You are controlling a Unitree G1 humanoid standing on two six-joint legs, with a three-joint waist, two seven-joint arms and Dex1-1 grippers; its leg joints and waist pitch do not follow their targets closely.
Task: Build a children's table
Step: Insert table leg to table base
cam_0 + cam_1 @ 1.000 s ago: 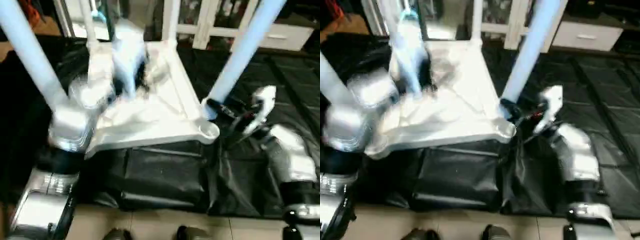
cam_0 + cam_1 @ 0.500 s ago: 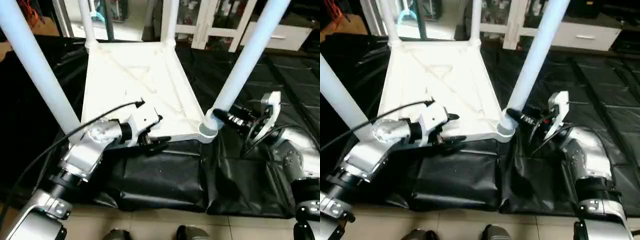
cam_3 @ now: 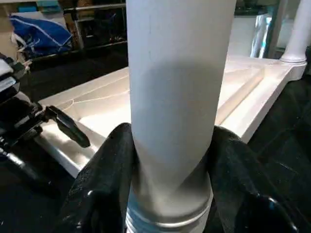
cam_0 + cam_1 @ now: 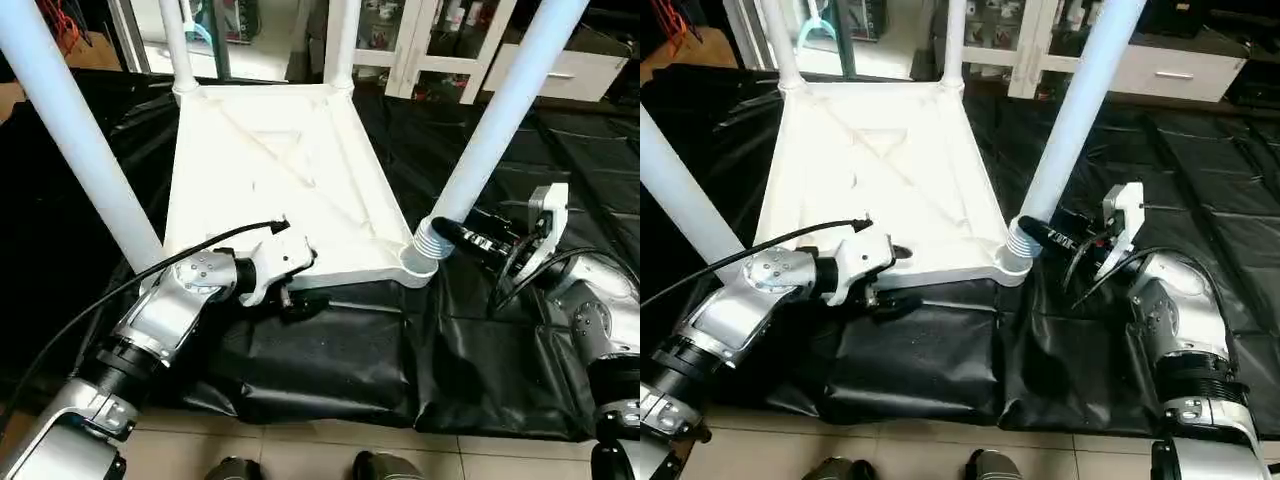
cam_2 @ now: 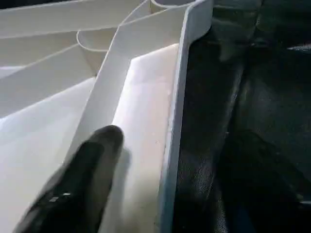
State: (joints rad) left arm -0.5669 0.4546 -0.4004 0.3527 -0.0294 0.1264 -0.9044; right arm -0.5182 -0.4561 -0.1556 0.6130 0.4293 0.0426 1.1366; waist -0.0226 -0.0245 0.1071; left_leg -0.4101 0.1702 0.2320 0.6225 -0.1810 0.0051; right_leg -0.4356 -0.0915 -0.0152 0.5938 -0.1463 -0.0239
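Note:
The children's table top [image 4: 270, 160] lies underside up on a black mat, with ribs running diagonally across it. Long white legs stand in three of its corners: near left [image 4: 70, 130] and two at the far corners [image 4: 175, 45]; the near right leg has its threaded end out at the socket's mouth. My right gripper [image 4: 455, 235] is shut on the near right leg just above its threaded base [image 4: 428, 243]; its fingers [image 3: 104, 179] press both sides of the tube. My left gripper [image 4: 305, 280] is open at the top's near edge, one finger [image 5: 82, 179] over the white surface and the other below the rim [image 5: 177, 121].
The black mat [image 4: 330, 360] covers the floor under the table and folds up at the front. A white glass-door cabinet [image 4: 430, 40] stands behind. Pale floor tiles [image 4: 300, 450] run along the near edge.
My left arm has swung down from above the table top to its near edge, and its jaws have opened wider. The right gripper has stayed on the near right leg.

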